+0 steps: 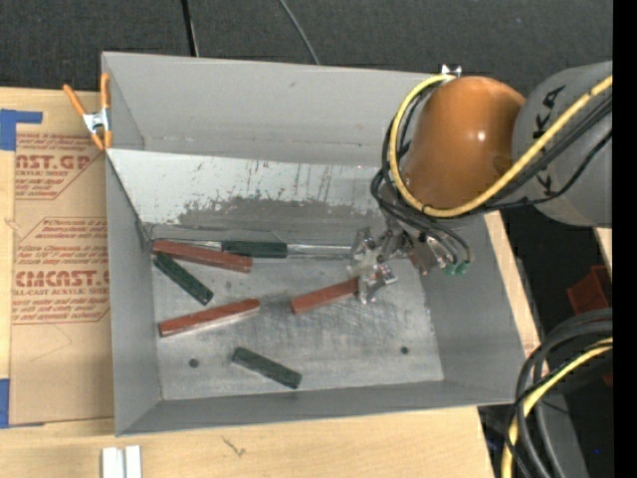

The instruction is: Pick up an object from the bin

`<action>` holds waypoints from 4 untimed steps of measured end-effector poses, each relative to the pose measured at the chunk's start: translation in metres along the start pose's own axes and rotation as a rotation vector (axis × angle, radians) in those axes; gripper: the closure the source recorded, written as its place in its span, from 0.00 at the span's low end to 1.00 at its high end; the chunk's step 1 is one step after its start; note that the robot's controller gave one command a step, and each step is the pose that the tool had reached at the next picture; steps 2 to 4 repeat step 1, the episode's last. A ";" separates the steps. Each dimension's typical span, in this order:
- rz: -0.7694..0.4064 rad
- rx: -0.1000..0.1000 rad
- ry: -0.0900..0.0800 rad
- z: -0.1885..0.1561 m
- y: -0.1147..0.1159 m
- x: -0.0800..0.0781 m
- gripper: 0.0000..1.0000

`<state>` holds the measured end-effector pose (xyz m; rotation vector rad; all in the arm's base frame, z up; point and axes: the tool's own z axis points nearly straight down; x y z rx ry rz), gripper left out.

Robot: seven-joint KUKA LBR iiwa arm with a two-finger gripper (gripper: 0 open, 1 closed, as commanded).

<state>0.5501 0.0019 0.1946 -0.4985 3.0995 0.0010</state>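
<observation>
So the gripper (370,279) is down low in the bin (249,108), right at the right-hand end of a short red-brown stick (320,298) lying slantwise about mid-floor; honestly can't tell how far open it is or whether it's got the stick, the metal bits there all run together. My guess is the step in hand is the grab on that stick's end; grabbing at the tip means it'll probably want to swing or droop on the lift, so I'd get squarely across the narrow width, close firmly, then go straight up without dragging. Good news is it's on its own; the longer red-brown stick (209,317) sits apart to the left, the dark green stick (267,367) is nearer the front wall, and the rest are bunched up at the back left.
</observation>
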 end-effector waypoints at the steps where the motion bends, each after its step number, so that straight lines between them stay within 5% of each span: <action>1: -0.463 -0.001 0.000 -0.139 -0.022 0.000 1.00; 4: -0.463 -0.001 0.000 -0.139 -0.022 0.000 1.00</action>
